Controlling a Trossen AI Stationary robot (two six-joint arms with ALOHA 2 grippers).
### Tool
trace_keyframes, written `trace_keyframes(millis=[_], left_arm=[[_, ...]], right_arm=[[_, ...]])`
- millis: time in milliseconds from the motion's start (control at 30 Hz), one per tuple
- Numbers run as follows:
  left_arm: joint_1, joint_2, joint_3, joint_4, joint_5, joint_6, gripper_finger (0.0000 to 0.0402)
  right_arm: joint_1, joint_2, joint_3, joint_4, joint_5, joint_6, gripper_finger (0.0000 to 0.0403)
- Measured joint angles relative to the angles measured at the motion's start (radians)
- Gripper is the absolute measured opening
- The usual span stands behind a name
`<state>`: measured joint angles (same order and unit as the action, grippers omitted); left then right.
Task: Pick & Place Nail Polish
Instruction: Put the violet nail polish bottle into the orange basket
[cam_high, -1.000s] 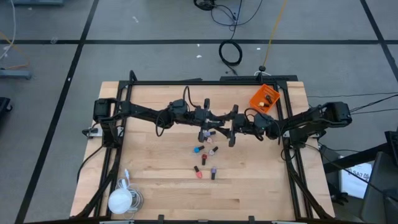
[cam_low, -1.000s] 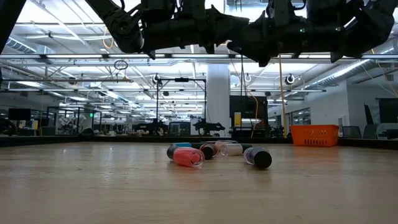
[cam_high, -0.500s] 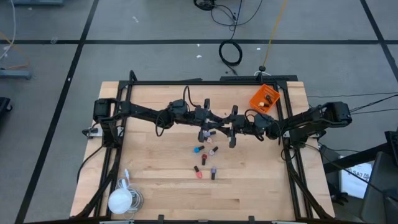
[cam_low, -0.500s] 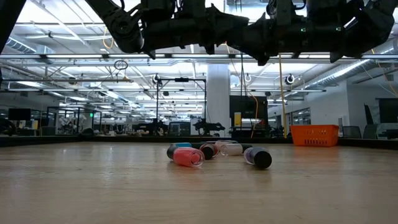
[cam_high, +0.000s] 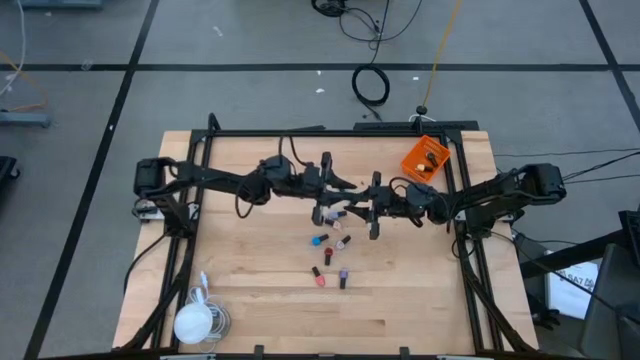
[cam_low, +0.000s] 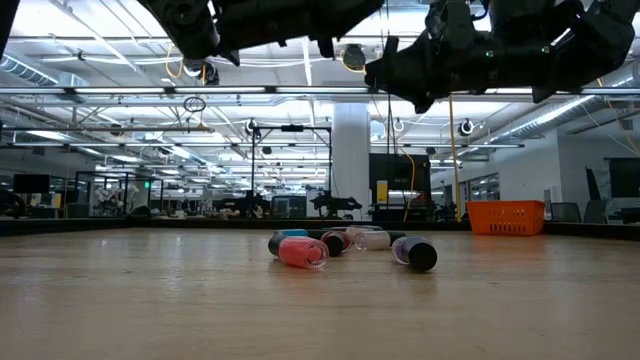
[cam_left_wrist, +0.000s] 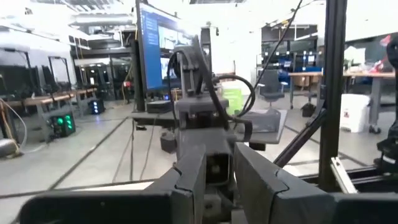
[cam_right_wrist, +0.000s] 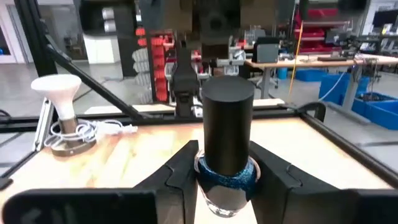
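My right gripper (cam_high: 372, 205) hangs over the middle of the table, shut on a nail polish bottle (cam_right_wrist: 227, 137) that has a black cap and a blue glittery neck. My left gripper (cam_high: 335, 197) faces it from the table's left. Its fingers (cam_left_wrist: 189, 180) stand a little apart with nothing between them. Several more nail polish bottles lie on their sides on the wood below, among them a teal one (cam_high: 320, 240), a pink one (cam_high: 318, 277) and a purple one (cam_high: 343, 277). The low view shows them as a cluster (cam_low: 300, 250). My right gripper pinches the bottle between its two fingers at the blue neck just under the cap (cam_right_wrist: 227, 175). The fingers reach in level from the table's right side. The black cap (cam_right_wrist: 227, 118) stands out clear of the fingers. The bottle is lifted well clear of the table.
An orange bin (cam_high: 425, 158) stands at the table's far right corner and shows again in the low view (cam_low: 505, 217). A white lamp with its cord (cam_high: 195, 322) sits at the near left corner. A black frame (cam_high: 330, 131) runs along the table's edges.
My left gripper has risen a little, away from the right one. The two grippers met a second ago and now stand apart. The bottle stays in my right gripper, which has kept its place.
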<state>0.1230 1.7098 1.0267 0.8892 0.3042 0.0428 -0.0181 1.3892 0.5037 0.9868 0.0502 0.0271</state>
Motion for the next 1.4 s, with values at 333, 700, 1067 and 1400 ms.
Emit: trace_keyframes(millis=[333,700,1067,1400], left_arm=[[0.007,-0.098,0.000,-0.179,-0.001,0.076,0.0081],[0.046,-0.105,0.001,-0.271,-0.002,0.068,0.0081],[0.059,-0.105,0.001,-0.274,-0.003,0.067,0.0081],[0.059,-0.105,0.001,-0.273,-0.017,0.064,0.0081]], right_arm=[[0.000,-0.079,0.000,-0.129,-0.047,0.006,0.0096],[0.061,-0.153,0.000,0.018,-1.033,0.177,0.0096],[0.190,-0.153,0.000,0.168,-1.123,0.143,0.0096],[0.190,-0.153,0.000,0.153,-1.095,0.136,0.0096]])
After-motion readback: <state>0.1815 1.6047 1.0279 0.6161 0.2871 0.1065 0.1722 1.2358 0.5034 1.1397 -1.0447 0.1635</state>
